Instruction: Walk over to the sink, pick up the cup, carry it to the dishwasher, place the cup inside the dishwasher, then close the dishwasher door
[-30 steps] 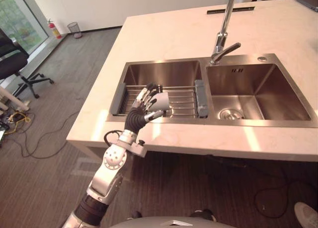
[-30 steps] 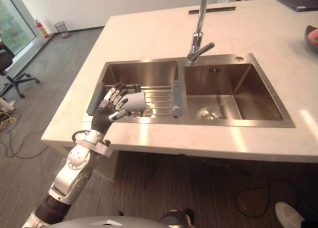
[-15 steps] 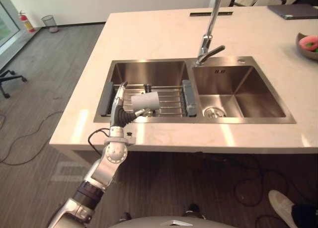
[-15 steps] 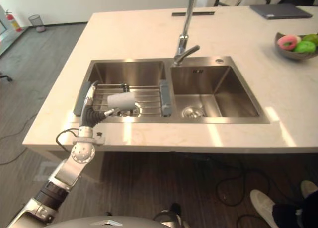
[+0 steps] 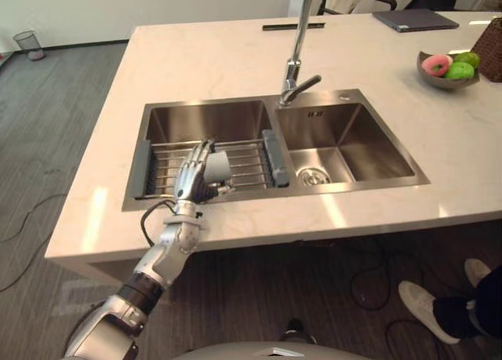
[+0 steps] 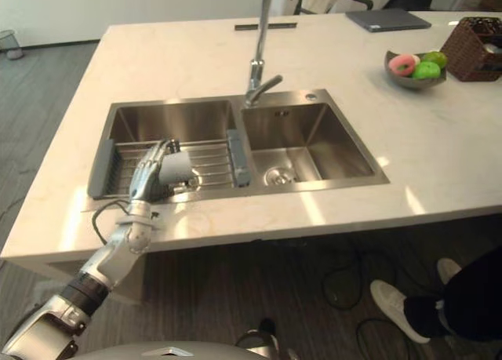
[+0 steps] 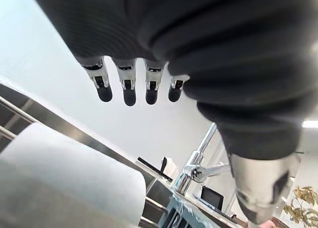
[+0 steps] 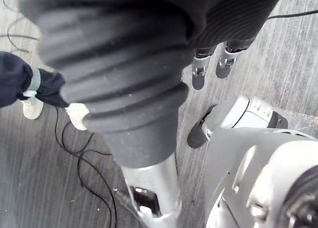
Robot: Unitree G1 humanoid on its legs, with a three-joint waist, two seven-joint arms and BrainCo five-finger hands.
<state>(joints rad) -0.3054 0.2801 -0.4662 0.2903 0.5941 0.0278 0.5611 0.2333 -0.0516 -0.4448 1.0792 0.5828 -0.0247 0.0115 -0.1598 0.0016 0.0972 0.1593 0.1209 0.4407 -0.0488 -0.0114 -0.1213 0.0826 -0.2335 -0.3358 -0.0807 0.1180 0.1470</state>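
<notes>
Left hand [image 5: 193, 178] had rolled since half a second ago: it was edge-on to the head camera then, and more of its silvery back now showed. Head view had also panned right, bringing a fruit bowl [image 5: 445, 68] on the counter [image 5: 196, 62] into frame, so the sink's apparent shift was camera motion. Cup [image 5: 219, 165] lay on its side on the wire rack [image 5: 247, 165] in the left basin [image 5: 208, 121], same spot on the rack as before. Hand sat just left of the cup, fingers [image 7: 129, 91] straight and reaching along and past its side, none curled round it. Wrist view had the cup's white wall low and close, beneath the fingertips with a gap visible; thumb was on the near side. Actual contact between palm and cup couldn't be confirmed. Not gripped, not lifted. Faucet [image 5: 296, 54] stood at the divider, spout turned to the left. Right hand [image 8: 198, 70] hung over the floor, fingers loose, holding nothing. A person's shoes [image 5: 427, 311] were on the floor at right.
</notes>
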